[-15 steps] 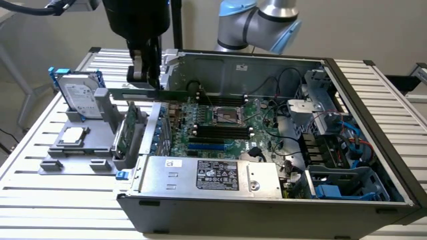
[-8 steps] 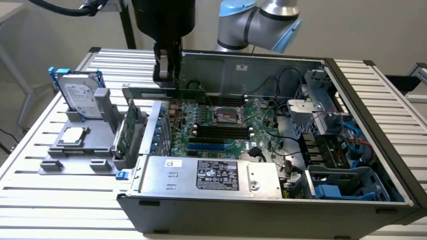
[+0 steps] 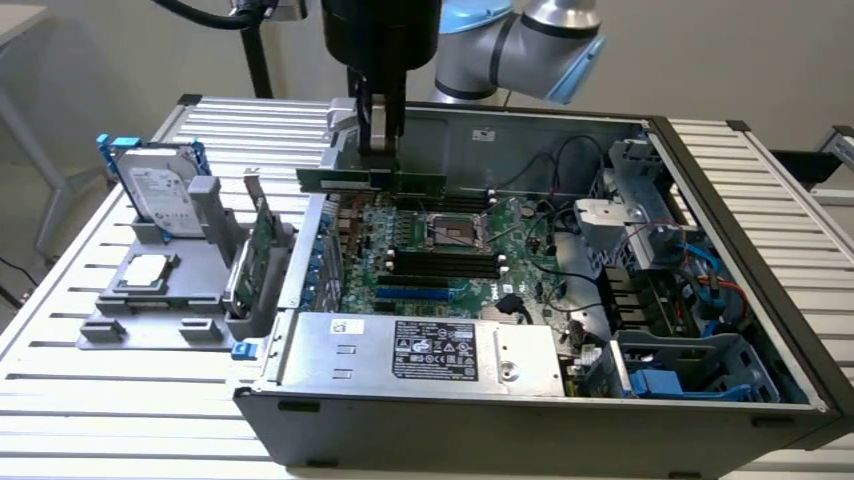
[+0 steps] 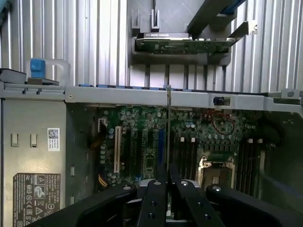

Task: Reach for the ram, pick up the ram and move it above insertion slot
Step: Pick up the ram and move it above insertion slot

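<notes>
Ram (image 3: 371, 181) is held by the gripper (image 3: 378, 148) in the air over the open computer case (image 3: 747, 270), above the middle part of the motherboard (image 3: 441, 255). In the exterior view the green stick is seen lying level, with its long side along the back wall of the case, and the two fingers are closed on its middle. In the wrist view the ram (image 4: 168, 127) is seen edge-on as a thin line coming out from between the black fingers (image 4: 154, 201), which are pressed on it from both sides.

The picking up is judged to be done, and the step in hand is the carrying of the ram above the memory slots (image 3: 434, 265). It seems that the stick hangs a little in front of these dark slots, but this cannot be told for sure from such an angle. For the next move, the edge of the ram must be brought parallel to one free slot and exactly over it.

A hard drive (image 3: 160, 200) stands in the grey holder (image 3: 147, 300) outside the case, untouched.
</notes>
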